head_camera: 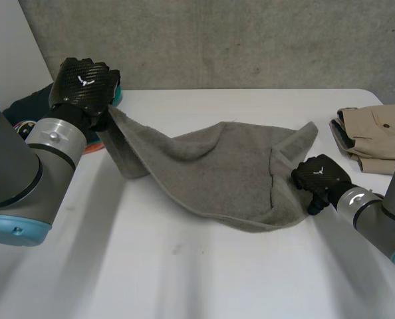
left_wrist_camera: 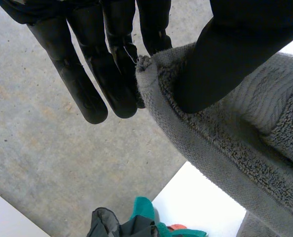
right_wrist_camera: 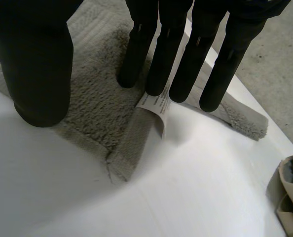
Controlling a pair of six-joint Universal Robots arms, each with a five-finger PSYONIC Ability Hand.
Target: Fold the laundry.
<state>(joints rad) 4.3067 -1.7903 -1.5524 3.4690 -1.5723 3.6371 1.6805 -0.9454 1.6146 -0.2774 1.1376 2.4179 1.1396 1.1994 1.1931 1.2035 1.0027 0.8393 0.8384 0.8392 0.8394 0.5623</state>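
Grey towel (head_camera: 231, 173) lies spread across the middle of the white surface (head_camera: 184, 266), with its left end lifted off it. Nearest, the right robot hand (head_camera: 319, 176) sits at the towel's right edge. Its fingers (right_wrist_camera: 186, 59) are straight over a corner beside a white label (right_wrist_camera: 155, 106), seemingly released rather than pinching. Folded beige clothing (head_camera: 374, 136) rests at the surface's right edge. Farther back, toward the far left corner, the left robot hand (head_camera: 84, 83) grasps the raised towel corner, its thumb (left_wrist_camera: 220, 54) pressing the cloth against the fingers. A dark clothing pile (head_camera: 24, 109) lies just beside it.
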